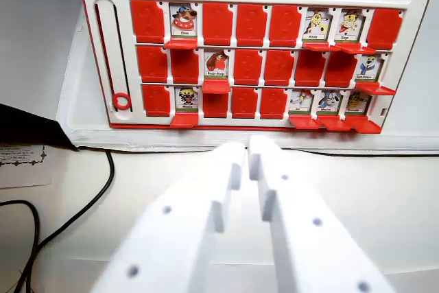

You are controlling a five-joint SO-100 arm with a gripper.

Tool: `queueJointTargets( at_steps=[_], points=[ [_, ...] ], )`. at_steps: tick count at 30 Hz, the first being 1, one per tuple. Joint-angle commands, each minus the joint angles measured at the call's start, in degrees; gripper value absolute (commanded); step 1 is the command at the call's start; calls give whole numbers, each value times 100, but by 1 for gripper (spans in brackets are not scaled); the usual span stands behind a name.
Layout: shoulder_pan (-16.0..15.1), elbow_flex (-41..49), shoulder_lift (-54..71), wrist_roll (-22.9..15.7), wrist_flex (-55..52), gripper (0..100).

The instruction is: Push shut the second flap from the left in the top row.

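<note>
Red flap board [113, 66], cartoon-picture cards [183, 20], white tool [247, 162], black cable [75, 221]

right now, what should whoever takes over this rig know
Gripper: white fingers close together, nothing held, low in the wrist view and short of the board.
Board: red game board upright ahead. The second flap from the left in the top row is open and shows a character card.
Done: nothing visible yet, the flap is untouched.
Left: move up to that flap and push it shut.

Bare table [384, 190] before the board [260, 60]; cable [82, 211] at left.
</note>
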Motion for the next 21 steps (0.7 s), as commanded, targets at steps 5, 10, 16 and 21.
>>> queueJointTargets(
  at_steps=[5, 10, 16, 21],
  points=[
    [-167, 1169, 290, 79, -1345, 0],
    [-246, 1775, 88, 105, -2162, 0],
    [-343, 2127, -510, 158, -3146, 0],
    [-431, 2215, -1116, 290, -3718, 0]
  ],
)
